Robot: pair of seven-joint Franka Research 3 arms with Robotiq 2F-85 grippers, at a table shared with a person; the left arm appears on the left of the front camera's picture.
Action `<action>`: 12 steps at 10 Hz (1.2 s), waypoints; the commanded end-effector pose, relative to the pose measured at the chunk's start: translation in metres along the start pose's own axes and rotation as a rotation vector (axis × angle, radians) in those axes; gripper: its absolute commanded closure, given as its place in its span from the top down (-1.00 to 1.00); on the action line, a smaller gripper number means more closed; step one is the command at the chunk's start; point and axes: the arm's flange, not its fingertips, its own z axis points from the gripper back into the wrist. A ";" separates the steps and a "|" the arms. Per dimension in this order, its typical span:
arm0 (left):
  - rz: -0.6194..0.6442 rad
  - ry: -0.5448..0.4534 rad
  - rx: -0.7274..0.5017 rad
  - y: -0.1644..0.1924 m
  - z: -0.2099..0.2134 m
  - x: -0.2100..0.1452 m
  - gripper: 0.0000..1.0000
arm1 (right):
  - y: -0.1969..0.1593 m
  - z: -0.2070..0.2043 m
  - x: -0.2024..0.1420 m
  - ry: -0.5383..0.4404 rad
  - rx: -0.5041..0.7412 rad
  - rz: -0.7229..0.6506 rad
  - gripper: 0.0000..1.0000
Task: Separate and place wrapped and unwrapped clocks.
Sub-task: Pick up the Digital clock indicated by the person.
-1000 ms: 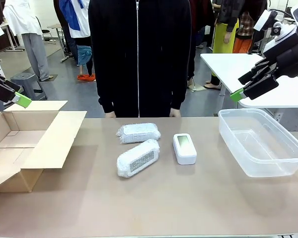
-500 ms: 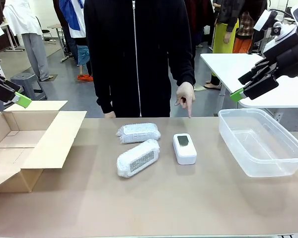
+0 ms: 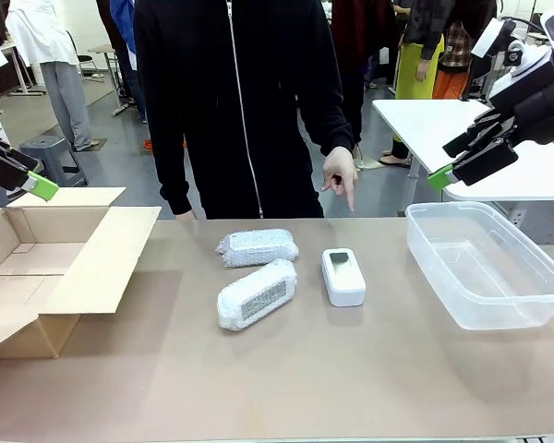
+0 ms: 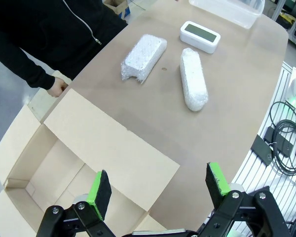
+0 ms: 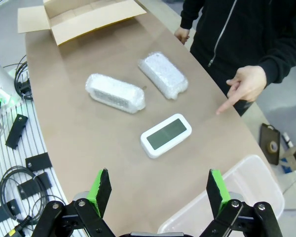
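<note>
Two bubble-wrapped clocks (image 3: pixel 257 246) (image 3: pixel 257 293) lie side by side mid-table, and the bare white clock (image 3: pixel 343 276) rests just right of them, screen up. The person's hand (image 3: pixel 339 175) hangs above the far edge with a finger pointing down toward the bare clock. My left gripper (image 3: pixel 23 175) is open, high over the cardboard box (image 3: pixel 102 258). My right gripper (image 3: pixel 448 159) is open, up above the clear plastic tub (image 3: pixel 425 240). In the right wrist view the open gripper (image 5: pixel 158 190) looks down on the bare clock (image 5: pixel 166 135) and both wrapped clocks (image 5: pixel 115 92) (image 5: pixel 163 75).
The open box fills the table's left end and the tub its right end. The person stands at the far side. The left wrist view shows the gripper (image 4: pixel 158 190) above the box flap (image 4: pixel 108 143). Cables hang beyond the near edge.
The person leaned to the left and raised a hand from the table edge, pointing a finger down toward the bare clock. Both arms and all clocks stayed still.
</note>
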 end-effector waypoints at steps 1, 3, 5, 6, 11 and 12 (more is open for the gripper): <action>-0.001 -0.003 0.001 0.000 0.000 0.000 1.00 | 0.000 0.000 0.000 -0.003 0.004 0.000 1.00; -0.001 -0.003 0.001 0.000 0.000 0.000 1.00 | 0.000 0.000 0.000 -0.003 0.004 0.000 1.00; -0.001 -0.003 0.001 0.000 0.000 0.000 1.00 | 0.000 0.000 0.000 -0.003 0.004 0.000 1.00; -0.001 -0.003 0.001 0.000 0.000 0.000 1.00 | 0.000 0.000 0.000 -0.003 0.004 0.000 1.00; -0.001 -0.003 0.001 0.000 0.000 0.000 1.00 | 0.000 0.000 0.000 -0.003 0.004 0.000 1.00; -0.001 -0.003 0.001 0.000 0.000 0.000 1.00 | 0.000 0.000 0.000 -0.003 0.004 0.000 1.00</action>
